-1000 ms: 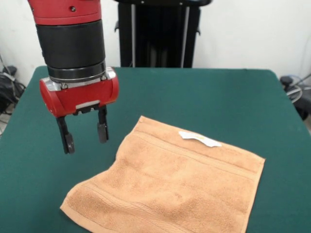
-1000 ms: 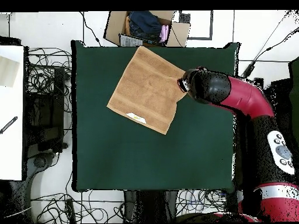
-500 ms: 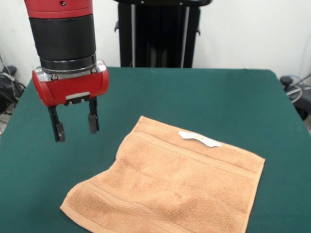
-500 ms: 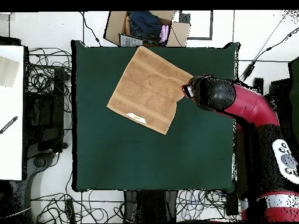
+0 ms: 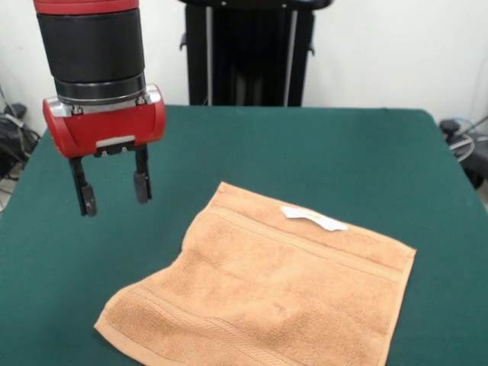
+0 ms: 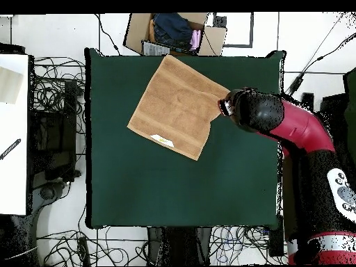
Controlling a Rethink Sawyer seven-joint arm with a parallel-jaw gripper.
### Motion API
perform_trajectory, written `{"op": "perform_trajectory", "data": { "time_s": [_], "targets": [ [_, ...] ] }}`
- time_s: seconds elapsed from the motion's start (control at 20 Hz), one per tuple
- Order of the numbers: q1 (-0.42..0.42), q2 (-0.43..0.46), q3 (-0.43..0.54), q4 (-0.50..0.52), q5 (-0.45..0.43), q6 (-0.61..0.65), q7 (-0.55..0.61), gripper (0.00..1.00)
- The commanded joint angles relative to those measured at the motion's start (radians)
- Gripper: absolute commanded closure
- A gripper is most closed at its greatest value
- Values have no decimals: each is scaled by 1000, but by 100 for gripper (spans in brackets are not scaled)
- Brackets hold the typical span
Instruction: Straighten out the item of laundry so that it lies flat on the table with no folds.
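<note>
The claw (image 5: 111,197) has lifted, spread and empty, beside the towel (image 5: 267,290).

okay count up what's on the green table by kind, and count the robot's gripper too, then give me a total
Towel, orange-tan, spread on the table: 1
White tag on the towel: 1
Gripper, red and black, jaws open, above the table beside the towel, holding nothing: 1
Total: 3
</note>
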Motion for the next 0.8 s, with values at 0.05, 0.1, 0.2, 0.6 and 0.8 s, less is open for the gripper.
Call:
{"op": "perform_trajectory", "data": {
  "time_s": [0.05,0.1,0.2,0.6,0.8],
  "targets": [
    [24,-1,-44,102,37,-34,290,0],
    [25,-1,-45,104,38,-36,291,0],
    [29,-2,-47,101,43,-31,292,0],
    [30,0,-50,101,51,-43,287,0],
    [31,6,-52,93,59,-41,278,0]
  ]
}}
